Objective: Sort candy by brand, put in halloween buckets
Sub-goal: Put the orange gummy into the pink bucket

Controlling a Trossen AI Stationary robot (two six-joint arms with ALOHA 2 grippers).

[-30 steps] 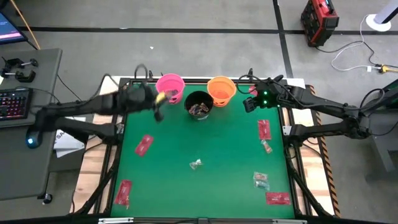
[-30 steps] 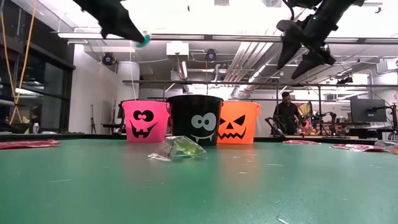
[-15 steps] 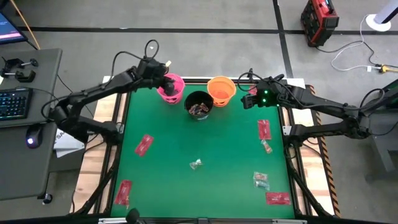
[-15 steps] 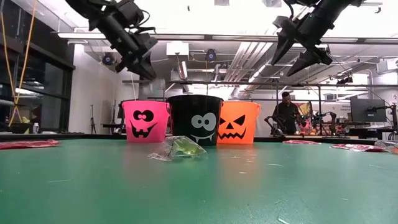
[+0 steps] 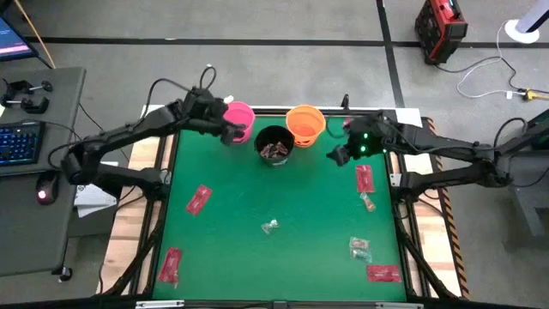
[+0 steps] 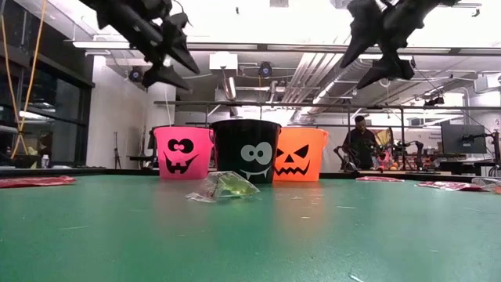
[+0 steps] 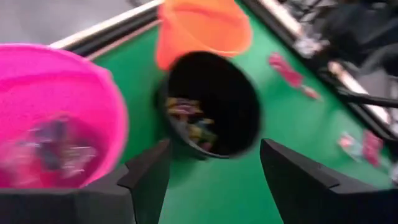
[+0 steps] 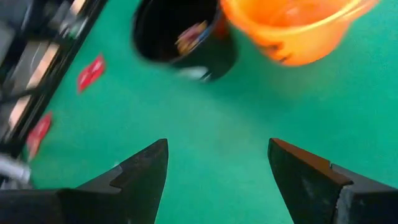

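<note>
Three halloween buckets stand in a row at the table's far edge: pink (image 5: 240,114), black (image 5: 274,144) and orange (image 5: 305,122). Wrapped sweets lie inside the pink bucket (image 7: 56,112) and the black bucket (image 7: 211,106). My left gripper (image 5: 227,130) hangs open above the pink bucket's near left rim, with nothing between its fingers (image 6: 168,59). My right gripper (image 5: 339,153) hovers open, right of the black bucket and near side of the orange one (image 8: 292,28). More candy lies loose on the green table: red packets (image 5: 198,199) (image 5: 364,178) and a clear piece (image 5: 270,227).
More red packets lie at the near left (image 5: 169,264) and near right (image 5: 383,274), with clear-wrapped pieces at the right (image 5: 368,202) (image 5: 358,249). The table's middle is green mat with a small clear-wrapped piece on it. A person (image 6: 362,141) stands in the room far behind the table.
My left gripper has carried a small teal-wrapped piece toward the far edge to above the pink bucket, then opened and let it go; nothing shows between its fingers now. My right gripper has shifted slightly toward the near edge and tipped, staying open.
</note>
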